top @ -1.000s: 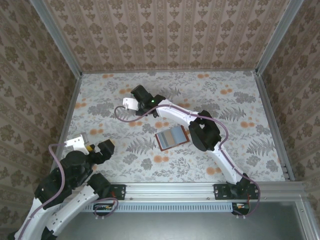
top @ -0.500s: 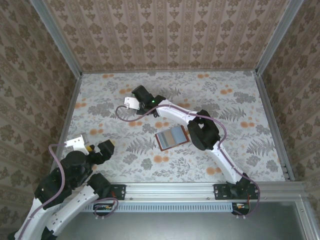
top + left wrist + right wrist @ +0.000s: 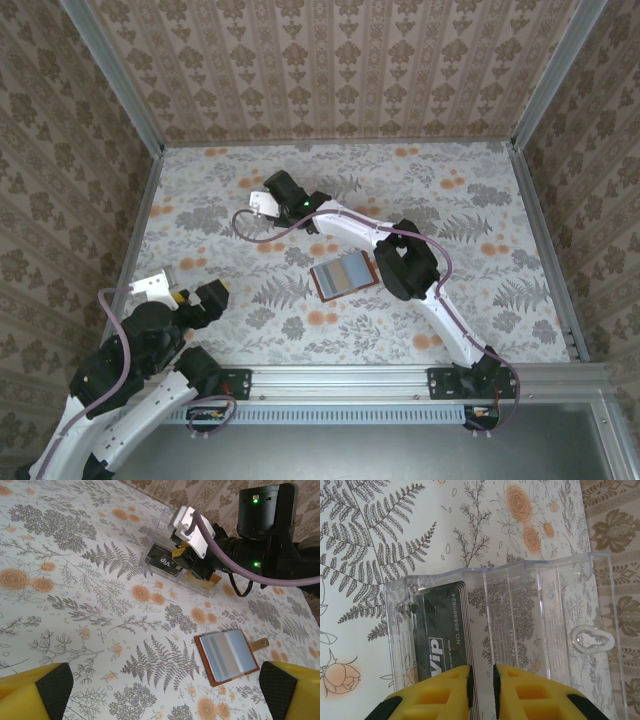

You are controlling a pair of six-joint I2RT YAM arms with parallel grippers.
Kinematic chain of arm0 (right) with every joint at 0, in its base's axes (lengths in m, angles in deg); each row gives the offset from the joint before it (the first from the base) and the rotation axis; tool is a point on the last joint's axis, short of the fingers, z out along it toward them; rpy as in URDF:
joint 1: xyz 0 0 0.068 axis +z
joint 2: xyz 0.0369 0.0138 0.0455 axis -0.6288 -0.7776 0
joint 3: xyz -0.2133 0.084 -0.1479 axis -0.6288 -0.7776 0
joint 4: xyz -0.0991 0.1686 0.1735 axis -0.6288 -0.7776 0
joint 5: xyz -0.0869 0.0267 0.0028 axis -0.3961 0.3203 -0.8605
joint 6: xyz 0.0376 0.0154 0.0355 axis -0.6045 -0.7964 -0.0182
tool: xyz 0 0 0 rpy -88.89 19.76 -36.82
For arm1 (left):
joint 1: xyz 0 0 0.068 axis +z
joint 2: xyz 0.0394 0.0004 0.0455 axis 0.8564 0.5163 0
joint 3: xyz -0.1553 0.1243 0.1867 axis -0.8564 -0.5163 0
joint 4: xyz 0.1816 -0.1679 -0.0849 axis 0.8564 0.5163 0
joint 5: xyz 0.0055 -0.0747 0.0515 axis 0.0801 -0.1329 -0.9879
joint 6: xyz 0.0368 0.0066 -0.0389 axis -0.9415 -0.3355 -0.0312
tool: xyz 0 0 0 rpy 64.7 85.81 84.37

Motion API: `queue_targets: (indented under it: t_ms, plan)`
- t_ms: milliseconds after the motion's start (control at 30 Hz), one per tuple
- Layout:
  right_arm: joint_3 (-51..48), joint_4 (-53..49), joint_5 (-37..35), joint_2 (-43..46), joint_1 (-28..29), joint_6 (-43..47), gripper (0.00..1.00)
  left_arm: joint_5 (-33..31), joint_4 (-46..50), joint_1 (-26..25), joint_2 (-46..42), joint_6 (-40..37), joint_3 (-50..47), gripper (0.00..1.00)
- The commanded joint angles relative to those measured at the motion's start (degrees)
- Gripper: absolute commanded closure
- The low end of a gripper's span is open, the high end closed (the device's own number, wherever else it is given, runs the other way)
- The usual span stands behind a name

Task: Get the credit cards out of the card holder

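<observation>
Card holder [image 3: 343, 274] lies spread open, inner faces up, about mid-table [image 3: 470, 190], just beside the elbow of the right arm and well apart from both grippers; its closing tab [image 3: 260, 642] points toward the right side. The inner faces read as blue-grey bands inside a brown rim; whether a card sits in any of the pockets cannot be told. The right arm is stretched to the far left part of the table, with the right gripper [image 3: 481, 685] poised over a clear plastic box [image 3: 560, 605]. A dark card [image 3: 437, 630] printed "VIP" lies in the box's left compartment, more card edges stacked at its side. The yellow jaws stand nearly together with a thin slit between them, right above the card's near edge; whether they pinch that edge or have let go cannot be told. The left gripper [image 3: 160, 695] is parked near its own base with the fingers spread wide, holding nothing, its camera looking across at holder and box. Judgement: step in hand is the drop-off of a card into the box, at or near release. Next move calls for widening the jaws enough to free the card, a straight lift so the box is not dragged along, then a return to the holder to check its pockets for what is left
</observation>
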Motion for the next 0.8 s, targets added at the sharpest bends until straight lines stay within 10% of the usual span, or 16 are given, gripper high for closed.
queue_targets:
  t_ms: [0, 400, 767]
  plan:
    - [-0.4, 0.9, -1.7, 0.2, -0.2, -0.9, 0.78, -0.6, -0.2, 0.3, -0.5, -0.4, -0.2, 0.00]
    - [-3.9, 0.2, -1.9, 7.9, -0.1, -10.6, 0.78, 2.0, -1.5, 0.3, 0.8, -0.2, -1.4, 0.00]
    - [-28.2, 2.6, -3.3, 29.5, -0.6, -42.5, 0.85, 10.4, -13.6, 0.4, 9.0, 1.1, -8.0, 0.00]
